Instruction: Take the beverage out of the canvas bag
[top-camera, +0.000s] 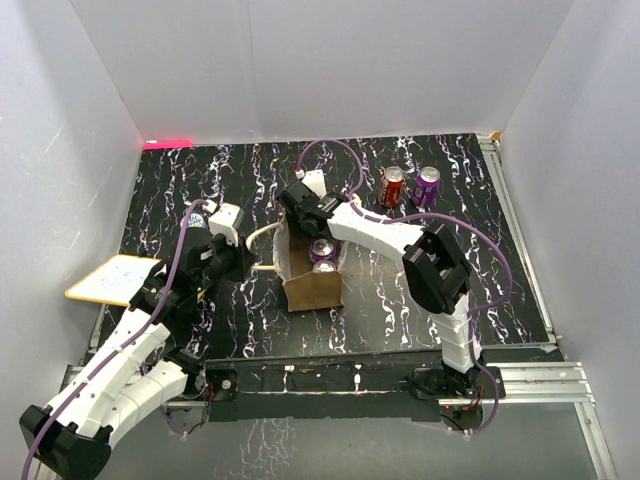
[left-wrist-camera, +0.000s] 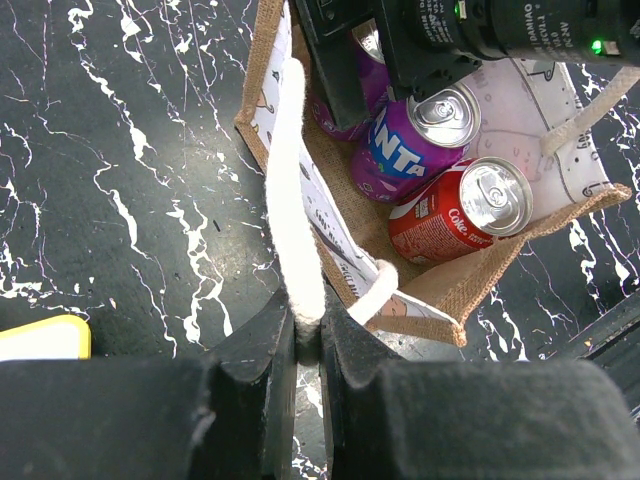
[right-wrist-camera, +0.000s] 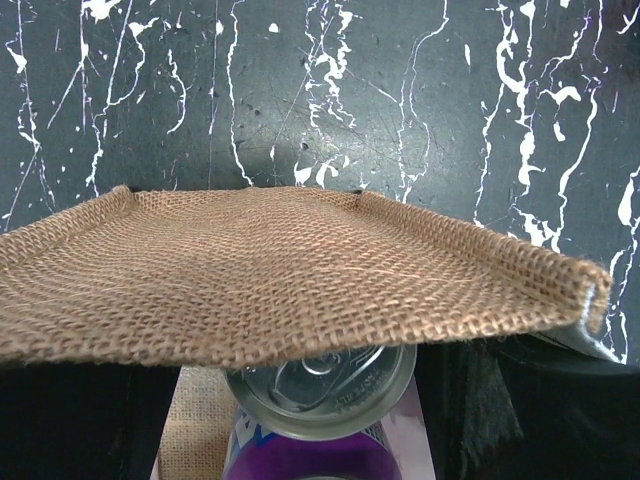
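Note:
The tan canvas bag (top-camera: 312, 288) stands upright mid-table, mouth open. In the left wrist view the bag (left-wrist-camera: 470, 285) holds a purple Fanta can (left-wrist-camera: 420, 140), a red Coke can (left-wrist-camera: 465, 210) and a second purple can (left-wrist-camera: 372, 85) half hidden behind my right gripper (left-wrist-camera: 345, 60). My left gripper (left-wrist-camera: 307, 335) is shut on a cream loop handle (left-wrist-camera: 295, 190) and also shows in the top view (top-camera: 247, 262). My right gripper (top-camera: 303, 228) reaches into the bag's far end. In the right wrist view its jaws stand either side of a purple can (right-wrist-camera: 320, 400), under the burlap wall (right-wrist-camera: 280, 280).
A red can (top-camera: 391, 186) and a purple can (top-camera: 427, 186) stand upright on the black marbled table behind the bag. A yellow-edged white board (top-camera: 112, 278) lies at the left edge. White walls enclose the table.

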